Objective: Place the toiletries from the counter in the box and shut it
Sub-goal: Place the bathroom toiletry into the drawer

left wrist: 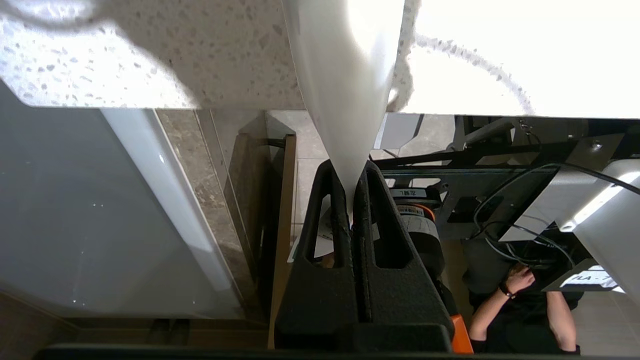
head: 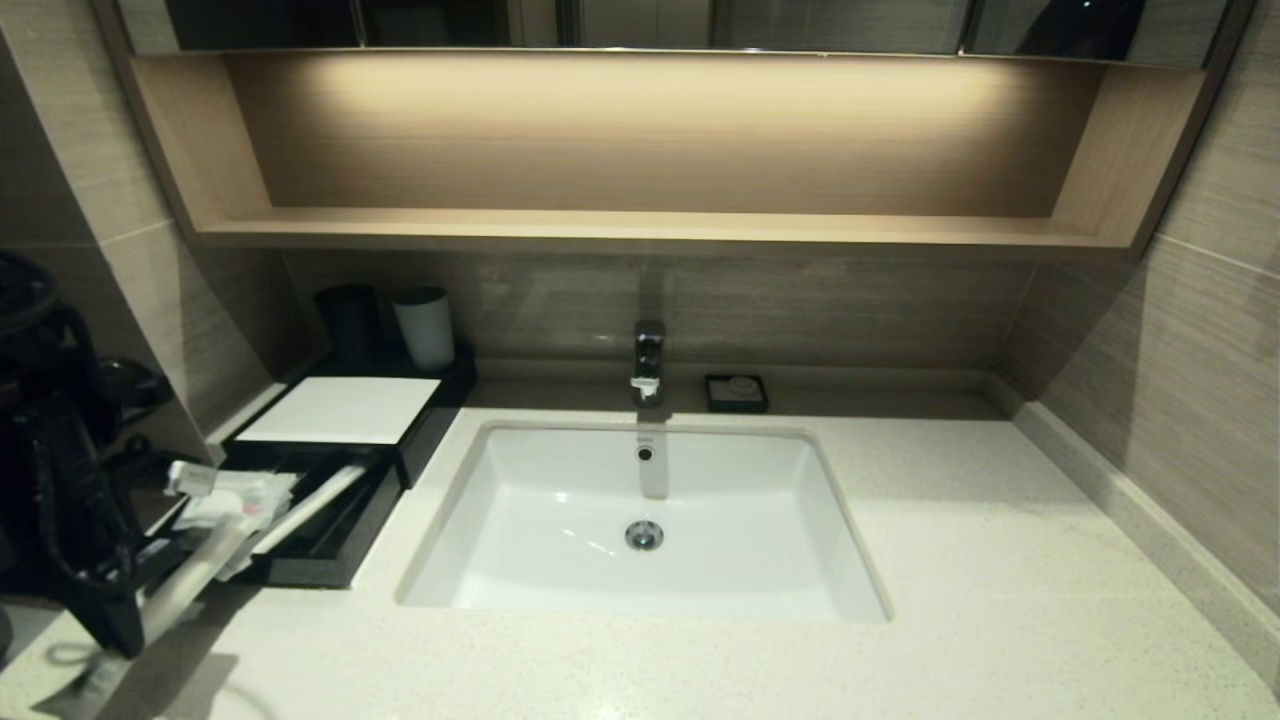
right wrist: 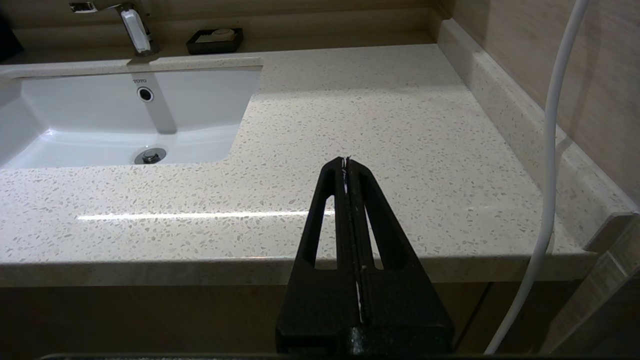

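My left gripper [head: 135, 615] is at the counter's front left corner, shut on one end of a long white packet [head: 195, 575]. In the left wrist view the packet [left wrist: 345, 75] hangs from the closed fingertips [left wrist: 345, 200] over the counter edge. The open black box [head: 300, 575] stands just behind it, with several white toiletry packets [head: 235, 495] lying inside and across it. A white flat panel [head: 340, 410], maybe its lid, lies at the box's far end. My right gripper [right wrist: 346, 161] is shut and empty, low at the counter's front edge right of the sink.
A white sink [head: 600, 590] with a faucet [head: 648, 360] fills the counter's middle. A soap dish [head: 736, 392] sits behind it. A dark cup [head: 350, 320] and a white cup [head: 425, 328] stand behind the box. A white cable [right wrist: 550, 150] hangs near the right wall.
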Controlling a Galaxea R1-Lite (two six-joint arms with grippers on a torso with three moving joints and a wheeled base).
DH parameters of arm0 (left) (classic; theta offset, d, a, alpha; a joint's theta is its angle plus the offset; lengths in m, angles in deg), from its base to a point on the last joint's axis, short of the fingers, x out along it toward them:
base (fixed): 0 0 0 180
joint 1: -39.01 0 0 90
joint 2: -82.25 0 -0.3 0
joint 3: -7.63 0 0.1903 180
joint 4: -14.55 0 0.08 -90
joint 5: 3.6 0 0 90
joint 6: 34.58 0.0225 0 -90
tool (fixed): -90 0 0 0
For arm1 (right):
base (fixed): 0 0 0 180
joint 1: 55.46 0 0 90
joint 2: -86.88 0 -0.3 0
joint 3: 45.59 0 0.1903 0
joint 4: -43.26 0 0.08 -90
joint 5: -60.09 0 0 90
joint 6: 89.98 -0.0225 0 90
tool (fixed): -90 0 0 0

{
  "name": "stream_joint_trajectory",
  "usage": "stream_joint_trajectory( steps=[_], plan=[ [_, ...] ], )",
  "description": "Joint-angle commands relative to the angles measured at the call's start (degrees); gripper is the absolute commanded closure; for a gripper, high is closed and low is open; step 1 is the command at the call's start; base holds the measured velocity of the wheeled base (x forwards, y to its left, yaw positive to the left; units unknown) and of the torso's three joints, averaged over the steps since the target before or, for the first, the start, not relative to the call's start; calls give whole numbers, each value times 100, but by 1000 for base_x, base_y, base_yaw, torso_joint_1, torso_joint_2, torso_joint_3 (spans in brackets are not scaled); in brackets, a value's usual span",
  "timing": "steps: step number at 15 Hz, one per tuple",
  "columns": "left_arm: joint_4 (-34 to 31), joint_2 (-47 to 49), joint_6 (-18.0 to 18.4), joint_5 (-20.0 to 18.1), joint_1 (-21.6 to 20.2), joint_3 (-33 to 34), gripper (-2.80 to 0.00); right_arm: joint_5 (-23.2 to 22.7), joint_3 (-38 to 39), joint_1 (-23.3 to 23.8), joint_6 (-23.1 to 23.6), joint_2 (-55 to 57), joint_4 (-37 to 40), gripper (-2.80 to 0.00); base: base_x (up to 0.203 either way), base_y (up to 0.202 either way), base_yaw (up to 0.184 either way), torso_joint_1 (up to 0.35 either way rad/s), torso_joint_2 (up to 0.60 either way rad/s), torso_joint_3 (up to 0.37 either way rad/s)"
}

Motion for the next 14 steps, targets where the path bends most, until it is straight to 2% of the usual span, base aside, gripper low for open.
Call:
stream_joint_trajectory(
  steps=[1,6,10,14],
  plan=[
    [-44,237,4,-20,-2,-137,0,0,1,-3,-1,0,-5,0,0,0,0,0,0,0],
    [-42,353,-2,-116,37,-465,0,0,8,0,-1,1,-5,0,0,0,0,0,0,0],
    [-56,734,-22,-172,122,-1030,0,0,1,0,-1,9,-5,0,0,0,0,0,0,0],
    [-60,1242,-265,-172,331,-1439,0,0,1,0,-1,6,-5,0,0,0,0,0,0,0]
  ],
)
